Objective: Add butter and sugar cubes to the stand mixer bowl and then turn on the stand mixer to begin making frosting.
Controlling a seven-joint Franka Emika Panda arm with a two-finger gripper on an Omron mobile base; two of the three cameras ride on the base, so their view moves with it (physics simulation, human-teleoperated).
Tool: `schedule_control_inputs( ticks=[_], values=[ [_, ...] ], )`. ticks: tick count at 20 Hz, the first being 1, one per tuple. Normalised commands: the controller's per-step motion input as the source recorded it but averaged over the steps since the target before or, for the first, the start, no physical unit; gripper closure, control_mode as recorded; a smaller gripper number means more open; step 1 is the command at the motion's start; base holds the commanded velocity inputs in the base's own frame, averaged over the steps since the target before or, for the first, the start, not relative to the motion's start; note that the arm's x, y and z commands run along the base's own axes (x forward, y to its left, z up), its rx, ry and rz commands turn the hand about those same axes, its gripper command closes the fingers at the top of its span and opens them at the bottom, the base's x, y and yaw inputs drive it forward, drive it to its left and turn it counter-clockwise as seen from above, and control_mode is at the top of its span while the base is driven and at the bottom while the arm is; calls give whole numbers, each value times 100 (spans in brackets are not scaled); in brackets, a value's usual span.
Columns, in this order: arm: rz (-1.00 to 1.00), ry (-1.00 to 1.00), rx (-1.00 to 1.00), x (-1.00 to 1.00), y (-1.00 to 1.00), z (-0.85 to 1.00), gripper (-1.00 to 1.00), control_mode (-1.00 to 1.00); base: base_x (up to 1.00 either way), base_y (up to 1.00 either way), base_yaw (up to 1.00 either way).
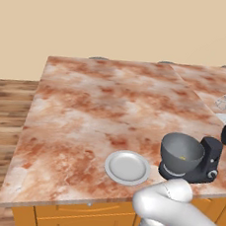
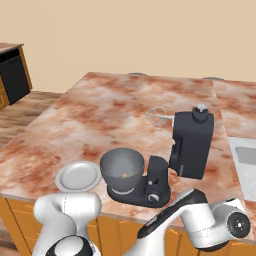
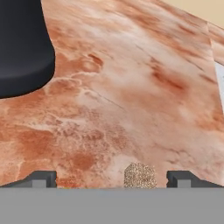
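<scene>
The black stand mixer [image 1: 210,158] [image 2: 187,145] stands near the counter's front edge with its head tilted up and its wire whisk [image 2: 157,116] raised. The grey stand mixer bowl [image 1: 181,151] [image 2: 121,170] sits on the mixer's base. A small yellow bit, the butter [image 1: 182,157] [image 2: 125,175], lies inside the bowl. In the hand view my gripper [image 3: 111,179] is open, low over the counter. A tan speckled sugar cube [image 3: 140,175] lies on the counter between the fingertips, nearer the right one. The mixer's black base [image 3: 22,48] is at the upper left.
A flat silver-grey plate [image 1: 127,167] [image 2: 77,176] with nothing on it lies left of the bowl. A pale sink [image 2: 245,160] is set into the counter to the right. The marble counter [image 1: 106,104] stretches wide behind the mixer.
</scene>
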Motion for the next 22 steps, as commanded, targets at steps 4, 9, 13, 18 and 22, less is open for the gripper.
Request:
schedule_control_inputs(
  ticks=[4, 9, 13, 18, 22],
  values=[
    [10, 0, 3, 15, -23, -7, -100, -100, 0, 0, 0],
    [11, 0, 4, 13, -25, -13, -100, -100, 0, 0, 0],
    [6, 0, 6, 2, -20, -16, -100, -100, 0, 0, 0],
    [0, 4, 4, 3, -5, -11, -100, -100, 0, 0, 0],
    [0, 7, 4, 10, 0, -12, -100, -100, 0, 0, 0]
  ],
)
